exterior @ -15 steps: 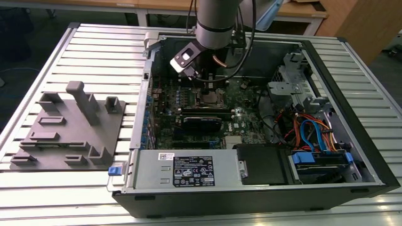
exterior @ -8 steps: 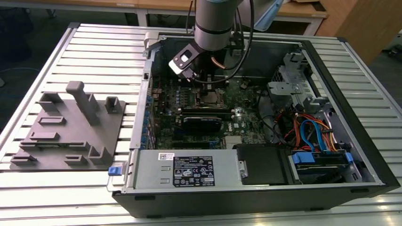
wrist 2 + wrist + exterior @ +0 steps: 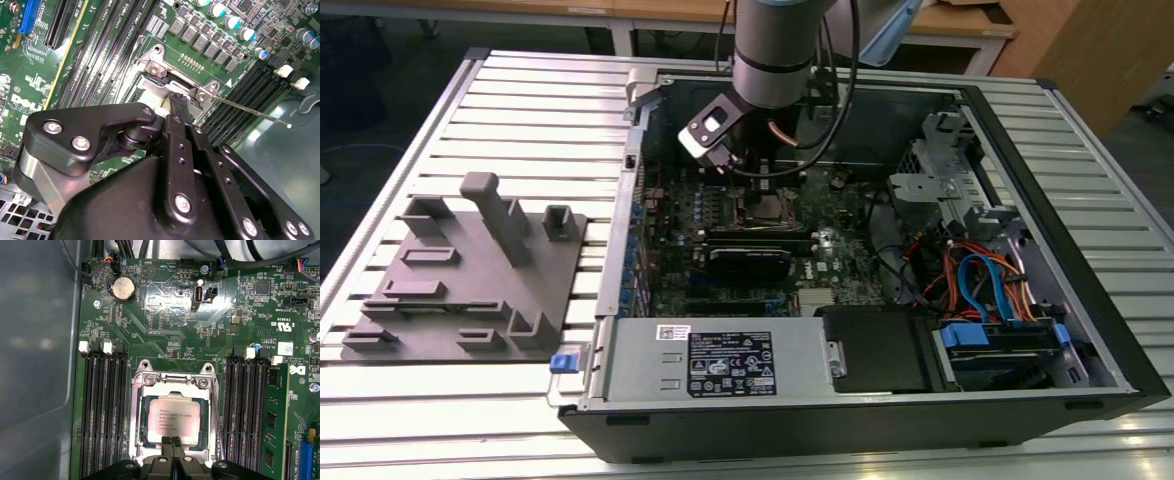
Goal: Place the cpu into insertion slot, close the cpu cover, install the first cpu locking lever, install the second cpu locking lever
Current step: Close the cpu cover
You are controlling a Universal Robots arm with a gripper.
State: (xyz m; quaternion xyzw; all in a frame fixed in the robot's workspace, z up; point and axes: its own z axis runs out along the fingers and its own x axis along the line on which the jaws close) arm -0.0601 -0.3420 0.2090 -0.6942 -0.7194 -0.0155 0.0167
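- A pale metal table (image 3: 520,110) made of long slats carries an open black computer case (image 3: 854,425), which takes the middle and right of the exterior view.
- At the exterior view's left, a grey fixture block (image 3: 467,285) with upright pegs lies on the slats beside the case.
- Behind the table, at the top of that frame, there are wooden furniture (image 3: 1087,50) and a dark floor (image 3: 374,90).
- The arm (image 3: 774,50) reaches from the top centre into the case, above the green motherboard (image 3: 707,205).
- In the first wrist view the cpu (image 3: 172,420) sits in the insertion slot (image 3: 143,437), and the cpu cover (image 3: 136,410) lies flat around it.
- The gripper (image 3: 172,441) is at the edge of the cover. Its jaws are pressed together, with nothing visible between them.
- In the second wrist view a thin locking lever (image 3: 250,111) sticks out slantwise from the socket corner, over the memory slots (image 3: 240,107).
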